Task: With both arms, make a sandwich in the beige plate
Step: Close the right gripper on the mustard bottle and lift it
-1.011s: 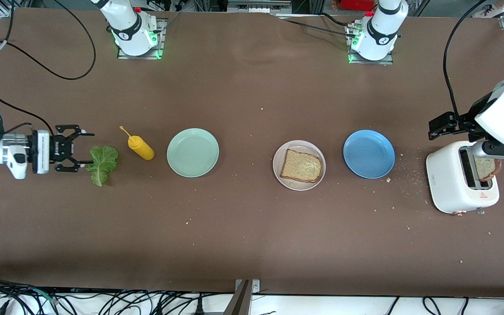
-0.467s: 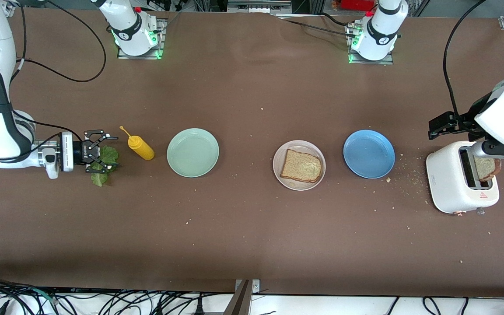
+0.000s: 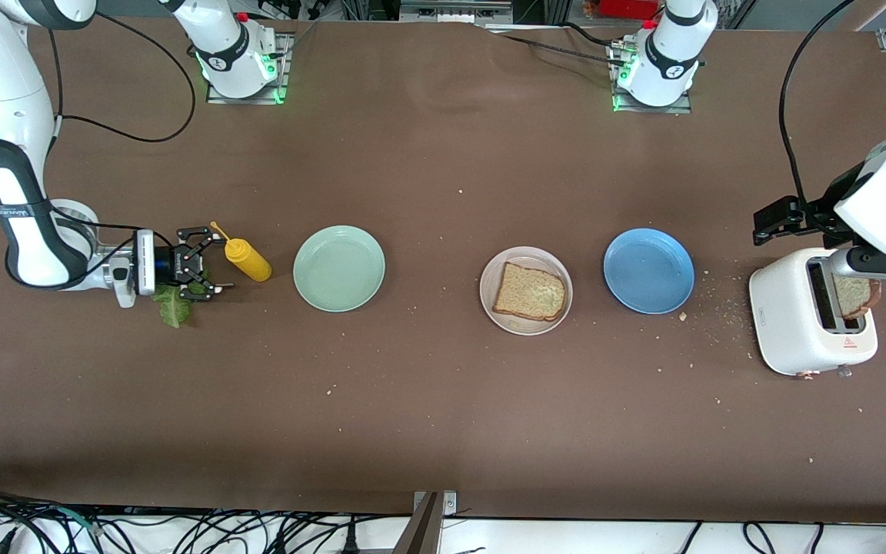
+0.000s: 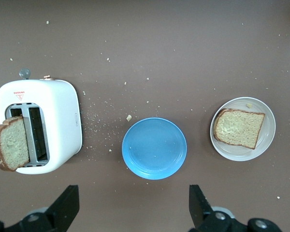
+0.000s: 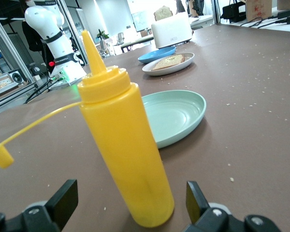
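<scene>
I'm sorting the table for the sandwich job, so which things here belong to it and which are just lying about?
Belongs to the job:
- beige plate
- bread slice on plate
- bread slice in toaster
- lettuce leaf
- yellow squeeze bottle
- right pincer, open at the yellow squeeze bottle
- left pincer, open above the toaster

Lying about:
- mint-green plate
- blue plate
</scene>
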Robot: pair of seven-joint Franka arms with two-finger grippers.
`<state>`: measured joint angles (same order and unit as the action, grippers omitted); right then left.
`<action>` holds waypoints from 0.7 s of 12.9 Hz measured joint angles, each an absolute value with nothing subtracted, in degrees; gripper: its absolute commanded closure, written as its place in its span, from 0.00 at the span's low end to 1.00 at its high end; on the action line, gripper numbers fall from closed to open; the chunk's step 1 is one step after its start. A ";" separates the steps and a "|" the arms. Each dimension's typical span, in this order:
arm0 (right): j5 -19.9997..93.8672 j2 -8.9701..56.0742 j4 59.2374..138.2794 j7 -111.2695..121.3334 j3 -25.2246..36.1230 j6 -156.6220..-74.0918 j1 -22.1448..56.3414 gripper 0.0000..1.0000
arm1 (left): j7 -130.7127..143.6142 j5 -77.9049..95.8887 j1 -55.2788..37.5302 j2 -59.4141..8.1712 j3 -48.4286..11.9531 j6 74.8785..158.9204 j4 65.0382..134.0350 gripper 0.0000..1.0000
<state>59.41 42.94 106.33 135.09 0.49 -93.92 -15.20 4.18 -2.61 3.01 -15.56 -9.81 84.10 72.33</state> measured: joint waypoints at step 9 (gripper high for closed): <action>66.35 43.15 108.47 140.17 0.25 -95.10 -11.30 1.00 | 4.18 -2.61 3.01 -15.56 -9.81 84.10 72.33 0.00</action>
